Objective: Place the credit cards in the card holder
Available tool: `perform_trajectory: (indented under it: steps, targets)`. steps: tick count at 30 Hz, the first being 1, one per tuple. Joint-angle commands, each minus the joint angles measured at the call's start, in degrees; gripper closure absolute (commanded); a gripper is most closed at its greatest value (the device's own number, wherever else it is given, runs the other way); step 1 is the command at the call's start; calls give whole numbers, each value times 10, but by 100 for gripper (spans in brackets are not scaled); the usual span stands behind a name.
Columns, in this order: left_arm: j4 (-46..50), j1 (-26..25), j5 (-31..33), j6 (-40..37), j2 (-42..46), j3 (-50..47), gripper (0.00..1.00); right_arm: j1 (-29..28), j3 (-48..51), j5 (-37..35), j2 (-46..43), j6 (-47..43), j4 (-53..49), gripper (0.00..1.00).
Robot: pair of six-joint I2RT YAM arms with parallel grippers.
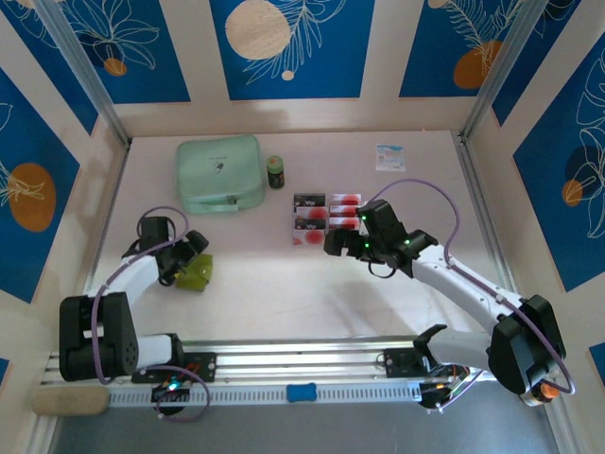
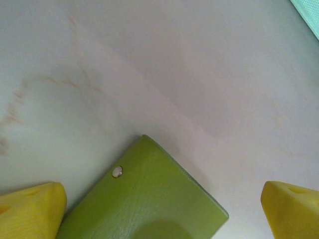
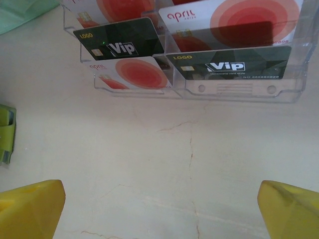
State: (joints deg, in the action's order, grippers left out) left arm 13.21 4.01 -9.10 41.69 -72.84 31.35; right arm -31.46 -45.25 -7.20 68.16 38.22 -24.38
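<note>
Approach stage, nothing picked up. The left gripper (image 2: 162, 199) hovers, fingers spread, over the one card holder (image 1: 197, 274), which lies flat and seemingly closed at table left. The right gripper (image 3: 162, 204), fingers also wide, faces the one clear tray (image 3: 234, 89) mid-table. It holds five red-circled credit cards (image 3: 142, 73) and three dark Vip cards (image 3: 227, 63). Next, I reckon, the right gripper must pinch a card's edge.

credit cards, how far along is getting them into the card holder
Nothing looks done: the credit cards sit in the clear tray. In hand: the open left pincer hovers over the card holder, the open right pincer faces the tray, both empty. Left: every card has to be moved.
</note>
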Motion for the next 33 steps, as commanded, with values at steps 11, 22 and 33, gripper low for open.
perform_trajectory:
  steps: [11, 22, 33]
  targets:
    - [-48, -166, 9, 140, 39, -12, 0, -30, -34, 62, 58, 10, 36, 0]
    - [-48, -272, 68, 202, 67, 0, 0, -128, -77, 142, 169, 72, 127, 23]
    - [45, -216, 101, 90, 97, 55, 0, -257, -82, 101, 275, 227, 245, 55]
